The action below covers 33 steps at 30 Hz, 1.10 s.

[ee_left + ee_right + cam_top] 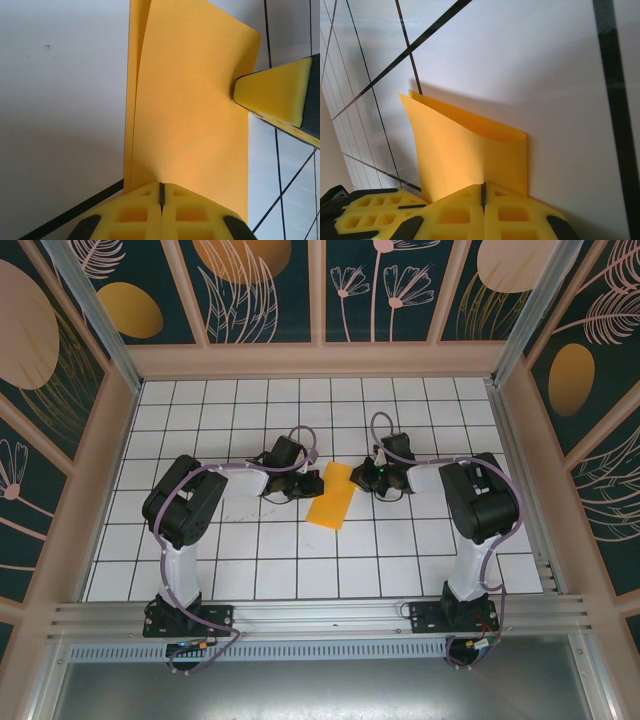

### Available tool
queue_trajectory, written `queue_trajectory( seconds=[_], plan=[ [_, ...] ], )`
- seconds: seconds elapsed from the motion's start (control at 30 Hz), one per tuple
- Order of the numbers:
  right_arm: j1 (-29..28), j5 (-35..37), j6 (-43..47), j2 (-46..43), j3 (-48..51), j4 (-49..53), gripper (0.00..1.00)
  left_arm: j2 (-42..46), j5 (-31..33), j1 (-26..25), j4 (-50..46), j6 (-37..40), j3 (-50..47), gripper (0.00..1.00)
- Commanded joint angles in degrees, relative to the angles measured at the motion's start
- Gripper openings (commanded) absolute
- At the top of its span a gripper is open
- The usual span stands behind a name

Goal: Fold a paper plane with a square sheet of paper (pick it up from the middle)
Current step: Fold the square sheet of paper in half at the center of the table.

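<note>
Left gripper (161, 192), bottom centre of the left wrist view: yellow fingers pressed fully together, apparently nipping the near edge of the square sheet of paper (190, 110), though the pinch itself is hidden. Right gripper (483, 192), bottom centre of the right wrist view: fingers likewise closed tight at the sheet's edge. One right fingertip (270, 95) touches the paper's right side. The orange-yellow sheet is doubled over into a slim rectangle, two layers gaping slightly, lying tilted at the centre of the overhead view on the white gridded table (250, 560). Judged progress: only the first half-fold is done. Nose corners, wings and the pointed dart shape all remain.
</note>
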State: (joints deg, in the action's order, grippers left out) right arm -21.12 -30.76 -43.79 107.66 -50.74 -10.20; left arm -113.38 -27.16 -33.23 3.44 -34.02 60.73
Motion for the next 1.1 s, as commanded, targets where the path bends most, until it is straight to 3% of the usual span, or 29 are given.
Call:
queue_trajectory(
  seconds=[0.0, 0.17, 0.5, 0.63, 0.87, 1.07],
  plan=[
    [0.17, 0.04, 1.16, -0.7, -2.99, 4.77, 0.0, -2.37, 1.84, -0.38, -5.39, 1.41, -2.55, 0.0],
    [1.79, -0.73, 2.76, -2.02, -7.57, 7.5, 0.0, -2.26, 1.91, -0.42, -5.38, 1.36, -2.53, 0.0],
    [3.07, -0.73, 1.14, 4.77, -5.68, 5.95, 0.0, -2.04, 1.63, -0.41, -5.41, 1.48, -2.63, 0.0],
    [3.8, 1.0, 1.87, 6.64, -7.51, 10.11, 0.0, -2.1, 1.92, -0.42, -5.38, 1.59, -2.59, 0.0],
    [4.33, -3.6, 3.46, 2.52, -13.12, 11.57, 0.0, -1.93, 1.5, -0.42, -5.3, 1.32, -2.64, 0.0],
    [3.66, -2.4, 1.88, 2.34, -11.92, 11.08, 0.0, -1.14, 1.35, -0.38, -5.03, 0.9, -2.9, 0.0]
  ],
)
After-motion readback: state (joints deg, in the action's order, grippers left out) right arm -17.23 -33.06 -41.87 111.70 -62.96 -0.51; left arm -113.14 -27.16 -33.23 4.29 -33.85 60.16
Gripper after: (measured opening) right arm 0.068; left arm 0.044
